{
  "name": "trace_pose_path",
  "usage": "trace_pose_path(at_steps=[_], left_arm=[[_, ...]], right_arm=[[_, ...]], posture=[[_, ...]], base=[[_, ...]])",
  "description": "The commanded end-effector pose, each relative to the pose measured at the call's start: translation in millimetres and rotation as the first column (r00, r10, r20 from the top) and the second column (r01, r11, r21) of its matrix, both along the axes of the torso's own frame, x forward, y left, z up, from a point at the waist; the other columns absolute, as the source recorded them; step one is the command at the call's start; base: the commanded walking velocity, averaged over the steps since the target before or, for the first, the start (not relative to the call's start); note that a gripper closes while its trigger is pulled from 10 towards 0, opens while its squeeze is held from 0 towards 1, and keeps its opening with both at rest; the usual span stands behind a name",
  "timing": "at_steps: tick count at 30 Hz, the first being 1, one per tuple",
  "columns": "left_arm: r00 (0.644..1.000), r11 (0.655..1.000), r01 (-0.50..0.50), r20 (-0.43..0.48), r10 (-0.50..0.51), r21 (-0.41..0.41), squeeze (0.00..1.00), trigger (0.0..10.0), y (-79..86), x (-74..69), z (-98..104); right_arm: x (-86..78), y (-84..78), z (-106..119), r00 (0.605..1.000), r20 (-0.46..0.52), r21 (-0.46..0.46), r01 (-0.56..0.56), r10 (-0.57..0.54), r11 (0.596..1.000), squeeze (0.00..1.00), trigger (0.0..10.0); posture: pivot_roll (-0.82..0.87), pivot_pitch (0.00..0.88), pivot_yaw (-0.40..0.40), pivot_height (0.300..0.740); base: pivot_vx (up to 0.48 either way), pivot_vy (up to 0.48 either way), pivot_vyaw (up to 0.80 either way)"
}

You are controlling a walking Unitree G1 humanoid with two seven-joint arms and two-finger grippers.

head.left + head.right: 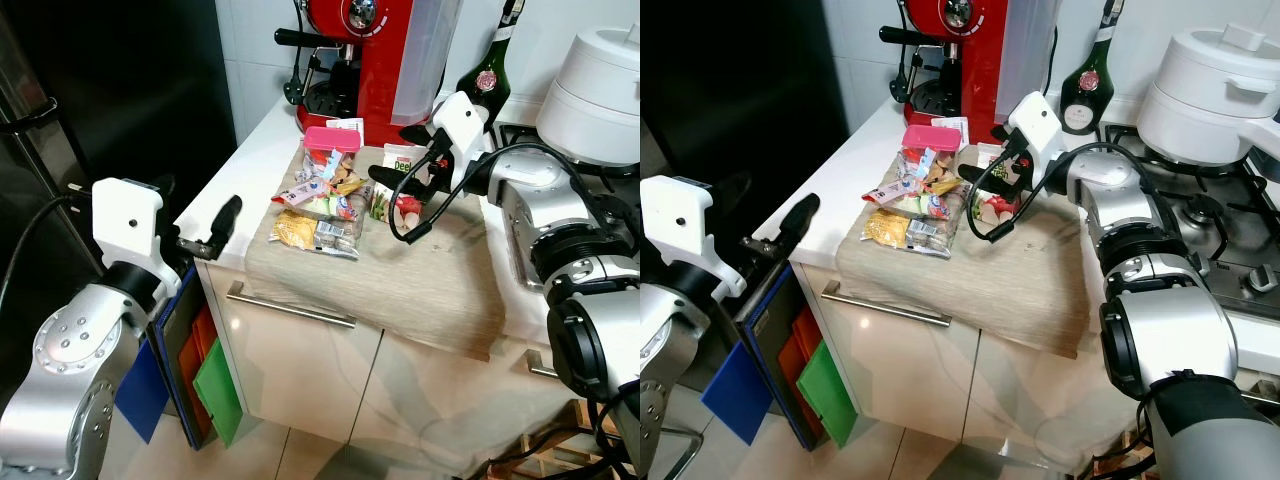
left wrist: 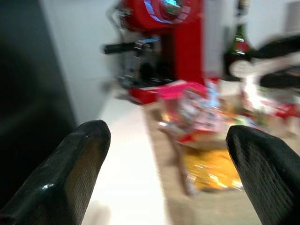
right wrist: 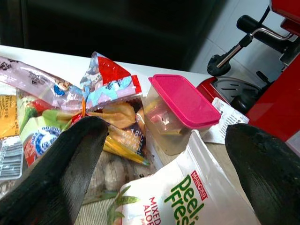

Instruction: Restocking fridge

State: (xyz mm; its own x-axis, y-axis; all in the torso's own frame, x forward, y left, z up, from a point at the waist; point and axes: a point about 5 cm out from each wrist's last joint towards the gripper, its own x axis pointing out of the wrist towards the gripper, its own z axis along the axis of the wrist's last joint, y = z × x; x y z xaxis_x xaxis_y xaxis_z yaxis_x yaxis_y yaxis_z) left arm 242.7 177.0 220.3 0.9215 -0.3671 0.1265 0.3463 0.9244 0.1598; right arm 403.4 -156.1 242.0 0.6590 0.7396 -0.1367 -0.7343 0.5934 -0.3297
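— Restocking, how far along?

— Hardly begun, I'd judge. The fridge (image 1: pixel 110 90) stands dark beyond my left pincer (image 1: pixel 222 225), which hovers wide and empty at the counter (image 1: pixel 255 160) edge. The snack pile (image 1: pixel 318 215) lies ahead of it on the cloth (image 1: pixel 430 290).

— And your right?

— My right pincer (image 3: pixel 159 154), spread wide, holds nothing; the pouch (image 3: pixel 187 197) sits between its fingers, the pink-lidded tub (image 3: pixel 180 112) just beyond.

The head's two eyes look forward and down on the worktop (image 1: pixel 262 150), while both wrist cameras face the same snack packets (image 3: pixel 101 110), only the right one close up.
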Motion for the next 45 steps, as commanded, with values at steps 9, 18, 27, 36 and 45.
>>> trace_pose_path(at_steps=[9, 18, 27, 36, 45], left_arm=[[0.993, 0.993, 0.119, -0.027, -0.119, 0.007, 0.00, 10.0, -13.3, -6.6, 3], [0.993, 0.993, 0.115, -0.034, -0.115, 0.008, 0.00, 10.0, -13.4, -9.2, 2], [0.994, 0.995, 0.102, -0.028, -0.102, 0.002, 0.00, 10.0, -13.1, -10.6, 3], [0.995, 0.995, 0.099, -0.023, -0.099, -0.011, 0.00, 10.0, -15.0, -10.5, 2], [0.995, 0.995, 0.101, -0.025, -0.101, -0.020, 0.00, 10.0, -16.5, -10.6, 1]], right_arm=[[4.4, -4.3, -1, 0.994, -0.056, 0.070, 0.098, -0.094, 0.993, 0.00, 10.0], [6.6, -11.4, -8, 0.978, -0.074, 0.069, 0.201, -0.196, 0.977, 0.00, 10.0], [6.1, -6.4, 19, 0.995, 0.023, 0.097, 0.097, -0.100, 0.991, 0.00, 10.0], [3.5, -4.9, 31, 0.997, 0.070, 0.081, 0.018, -0.023, 0.997, 0.00, 10.0], [7.0, -11.8, 10, 0.989, -0.016, 0.034, 0.148, -0.147, 0.988, 0.00, 10.0]], posture=[[0.16, 0.042, 0.006, 0.740], [0.17, 0.045, -0.001, 0.740], [0.18, 0.038, -0.021, 0.740], [0.17, 0.034, -0.031, 0.740], [0.17, 0.034, -0.041, 0.740]], base=[[0.000, 0.000, 0.00], [0.000, 0.000, 0.00], [0.000, 0.000, 0.00], [0.000, 0.000, 0.00], [0.000, 0.000, 0.00]])
